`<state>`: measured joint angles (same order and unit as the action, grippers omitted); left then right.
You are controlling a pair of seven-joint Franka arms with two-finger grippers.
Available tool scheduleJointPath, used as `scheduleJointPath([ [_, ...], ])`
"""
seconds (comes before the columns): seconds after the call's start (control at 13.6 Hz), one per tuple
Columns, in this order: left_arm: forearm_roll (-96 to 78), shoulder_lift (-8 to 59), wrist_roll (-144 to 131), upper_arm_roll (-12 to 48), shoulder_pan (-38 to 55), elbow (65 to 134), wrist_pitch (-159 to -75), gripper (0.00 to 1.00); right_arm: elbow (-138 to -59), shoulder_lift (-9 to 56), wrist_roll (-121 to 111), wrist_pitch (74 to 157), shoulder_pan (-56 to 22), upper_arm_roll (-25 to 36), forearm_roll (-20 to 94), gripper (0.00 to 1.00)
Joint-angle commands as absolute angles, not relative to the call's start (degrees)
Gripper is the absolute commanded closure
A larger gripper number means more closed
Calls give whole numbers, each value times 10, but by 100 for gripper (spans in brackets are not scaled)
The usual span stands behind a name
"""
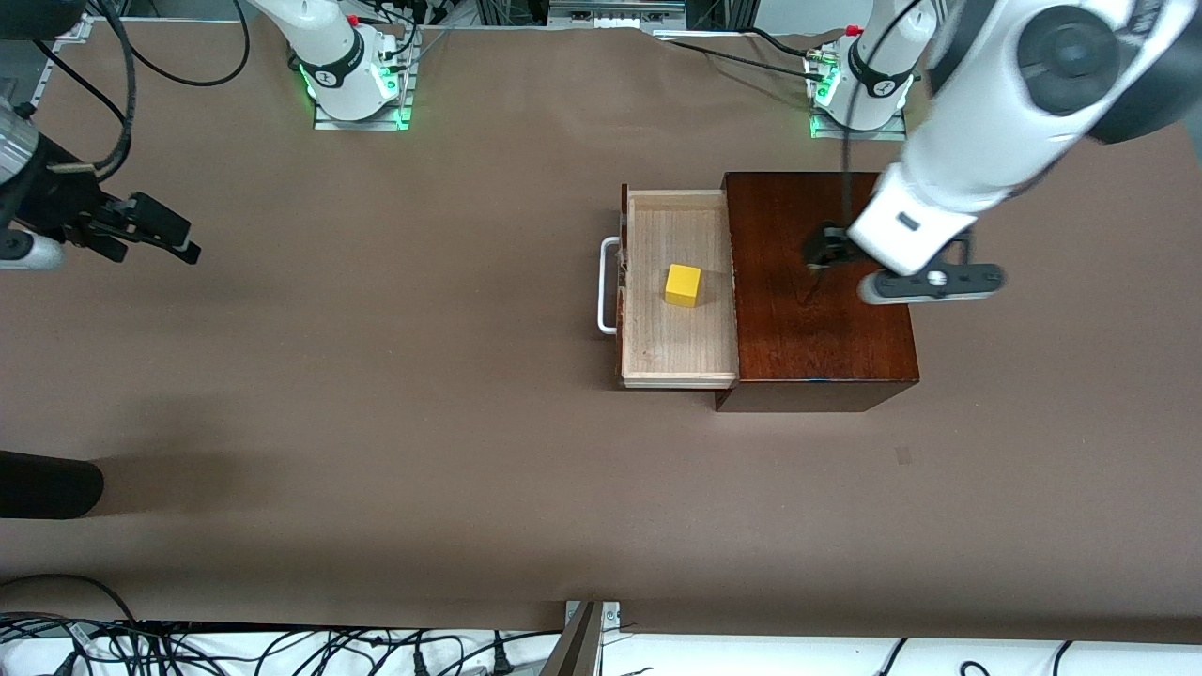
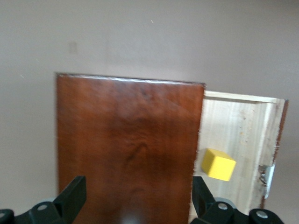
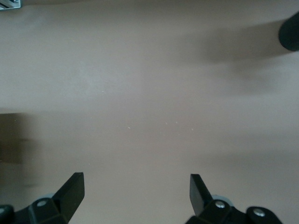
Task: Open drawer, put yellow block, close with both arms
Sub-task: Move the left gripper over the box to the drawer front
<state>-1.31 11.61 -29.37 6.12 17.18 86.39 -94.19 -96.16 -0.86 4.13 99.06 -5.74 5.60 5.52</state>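
Observation:
The drawer (image 1: 657,347) stands pulled out of the dark mahogany box (image 1: 817,329) toward the right arm's end, its white bar handle (image 1: 606,286) leading. The yellow block (image 1: 683,284) sits in the pale tray. My left gripper (image 1: 824,249) hangs open and empty over the box top. The left wrist view shows that gripper (image 2: 138,196) above the box (image 2: 126,140), with the block (image 2: 218,164) in the drawer (image 2: 243,126) beside it. My right gripper (image 1: 183,239) is open and empty over bare table at the right arm's end; the right wrist view shows the gripper (image 3: 137,191) above brown cloth only.
A black cylindrical object (image 1: 47,483) juts in at the right arm's end, nearer to the front camera; it also shows in the right wrist view (image 3: 290,30). Brown cloth (image 1: 376,394) covers the table. Cables lie along the near edge (image 1: 282,652).

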Motion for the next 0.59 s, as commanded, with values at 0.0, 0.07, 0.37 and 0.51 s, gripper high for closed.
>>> scheduleJointPath([
  [0.0, -22, 162, -371, 57, 238, 828, -932, 0, -978, -33, 53, 971, -39, 47, 35, 0],
  [0.07, -19, 183, -392, 57, 262, 813, -946, 0, -977, -32, 49, 969, -33, 48, 29, 0],
  [0.37, 26, 241, -481, 55, 345, 809, -1008, 0, -972, -19, 47, 956, -33, 55, 0, 0],
  [0.51, 29, 262, -512, 56, 373, 810, -1040, 0, -972, -18, 48, 954, -33, 54, -6, 0],
])
